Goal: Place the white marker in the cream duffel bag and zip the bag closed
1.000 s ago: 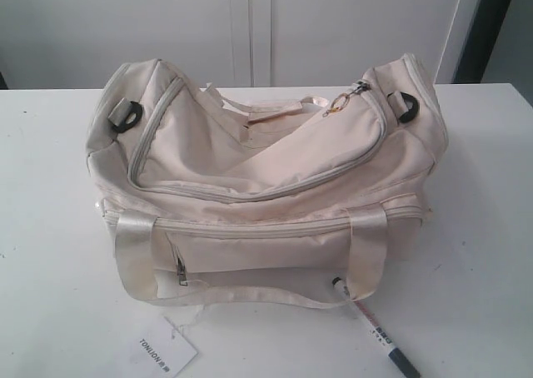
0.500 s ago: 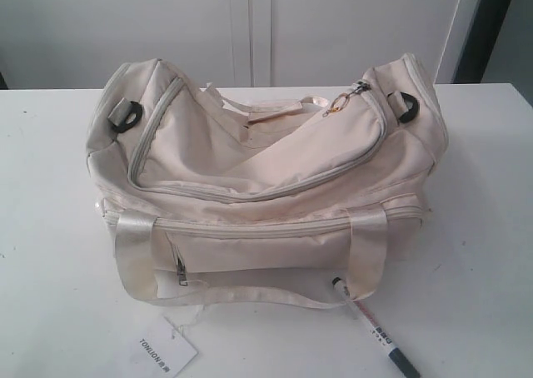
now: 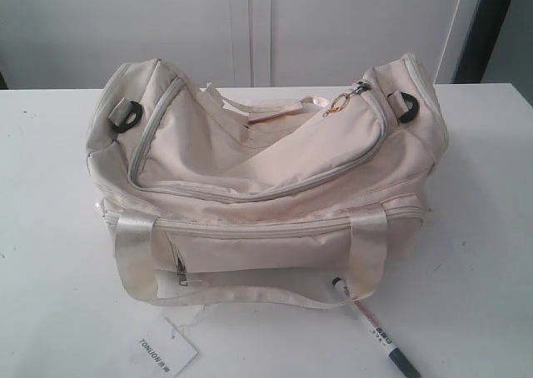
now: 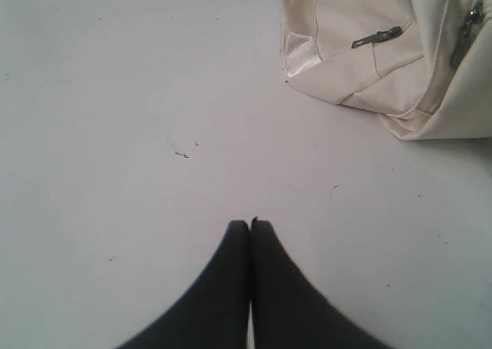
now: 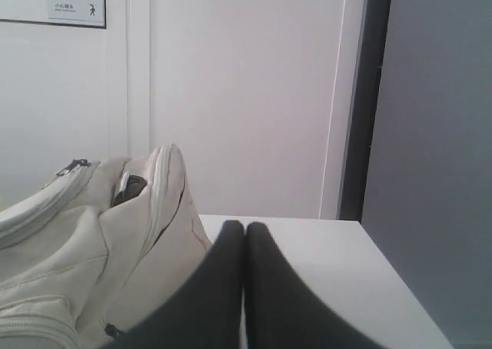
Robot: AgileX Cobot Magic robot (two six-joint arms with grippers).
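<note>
Bag: large soft cream fabric duffel bag [image 3: 266, 186], in middle of flat white table [image 3: 50, 228].
Marker: slim white pen-shaped marker with dark grey cap [image 3: 376, 332], lying outside bag at near right, one end at strap.
Left gripper [image 4: 250, 224]: jaws pressed together, empty, over bare table.
Right gripper [image 5: 244, 226]: jaws pressed together, empty, beside bag end.

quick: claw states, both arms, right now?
Left claw: closed, holding nothing.
Right claw: closed, holding nothing.
</note>
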